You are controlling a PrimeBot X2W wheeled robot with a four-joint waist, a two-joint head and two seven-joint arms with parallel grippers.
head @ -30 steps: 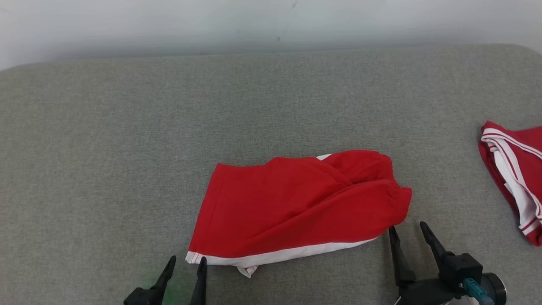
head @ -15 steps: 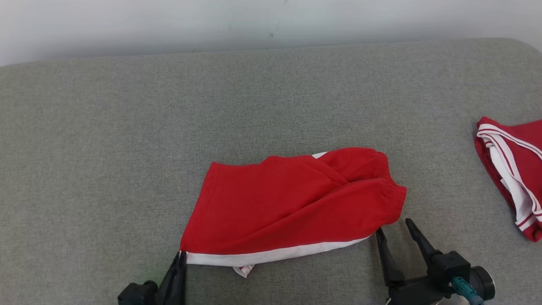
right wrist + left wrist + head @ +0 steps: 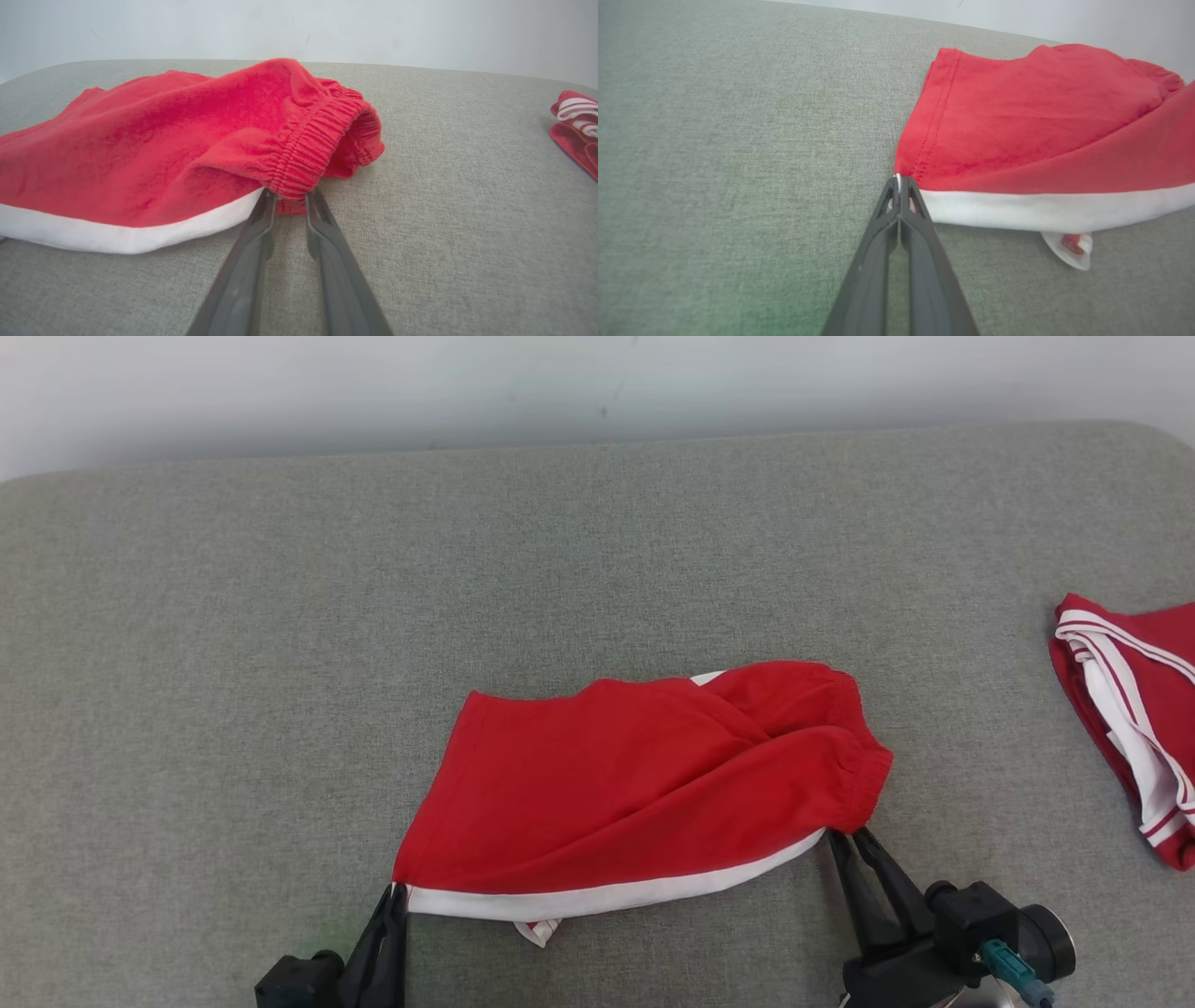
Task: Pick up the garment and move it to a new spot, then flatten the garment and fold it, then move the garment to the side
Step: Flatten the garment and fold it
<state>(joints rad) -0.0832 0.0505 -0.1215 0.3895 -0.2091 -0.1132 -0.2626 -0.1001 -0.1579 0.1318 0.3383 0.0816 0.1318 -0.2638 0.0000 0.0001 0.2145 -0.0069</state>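
Red shorts with a white band along the near side lie rumpled on the grey cushion, close to its front edge and a little right of the middle. The elastic waistband bunches up at the right end, and a small red and white corner of the cloth pokes out from under the white band.

My left claw is clenched on the near left corner of the shorts. In its wrist view I see the two fingers pressed together with the tip of the white band pinched between them.

My right claw sits at the near right corner, fingers close together with a narrow gap. Their tips run in under the waistband fold, so I cannot tell whether they are gripping the cloth.

A second red and white garment lies folded at the cushion's right edge, well apart from the shorts. A pale wall runs behind the back edge.
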